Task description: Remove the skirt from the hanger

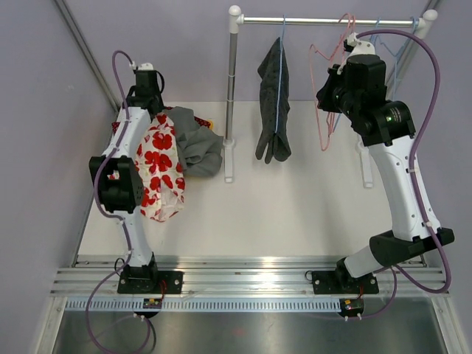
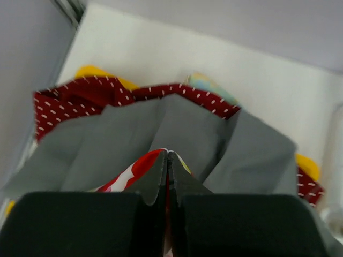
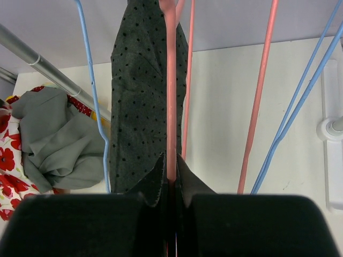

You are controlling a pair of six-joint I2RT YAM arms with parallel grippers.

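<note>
Skirt [image 1: 158, 166]: floral, clenched between left fingers [image 2: 155, 179]; only the wrist view shows this.
Hanger [image 3: 171, 80]: pink, clamped by right fingers [image 3: 154, 182]; overhead view hides the grip.

Top camera looks down from behind the arm bases [image 1: 151, 281] toward the rail [image 1: 332, 21]. Left wrist view hugs the grey cloth [image 2: 187, 134] left of it; right wrist view (beside the rail) shares that cloth.

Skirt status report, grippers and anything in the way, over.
Left gripper shut on floral skirt, above the clothes pile. Right gripper shut on bare pink hanger at the rail. Dark dotted garment hangs alongside on a blue hanger.
</note>
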